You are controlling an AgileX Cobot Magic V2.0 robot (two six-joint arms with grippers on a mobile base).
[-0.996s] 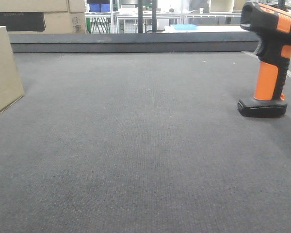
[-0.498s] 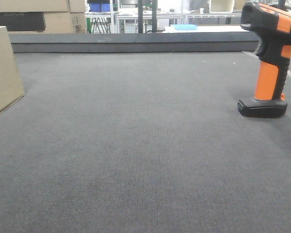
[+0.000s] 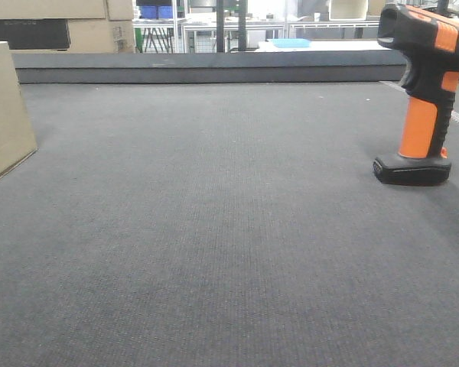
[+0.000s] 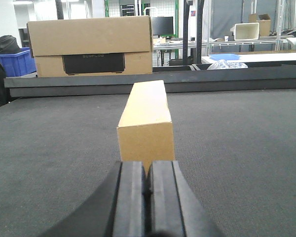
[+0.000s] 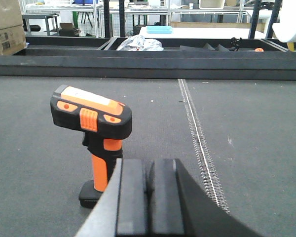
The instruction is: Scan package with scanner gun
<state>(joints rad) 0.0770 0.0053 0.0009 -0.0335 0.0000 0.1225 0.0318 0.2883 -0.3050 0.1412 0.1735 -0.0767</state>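
Note:
The package point(image 3: 4, 115), a plain brown cardboard box with a bit of white label at its left edge, stands on the dark mat at the far left of the front view. In the left wrist view it point(image 4: 145, 123) stands edge-on just ahead of my left gripper point(image 4: 147, 170), whose jaws are shut with nothing between them. The scanner gun point(image 3: 421, 95), orange handle and black head, stands upright on its base at the right. In the right wrist view the scanner gun point(image 5: 94, 133) is ahead and left of my right gripper point(image 5: 147, 170), which is shut and empty.
A dark grey mat point(image 3: 229, 229) covers the table, with a raised black rim point(image 3: 206, 70) along the far edge. Large stacked cartons point(image 4: 91, 47) sit behind the rim. A zipper-like seam point(image 5: 200, 143) runs across the mat right of the scanner.
The view shifted very slightly; the scanner gun and the package sit a few pixels further left. Nothing was picked up or released.

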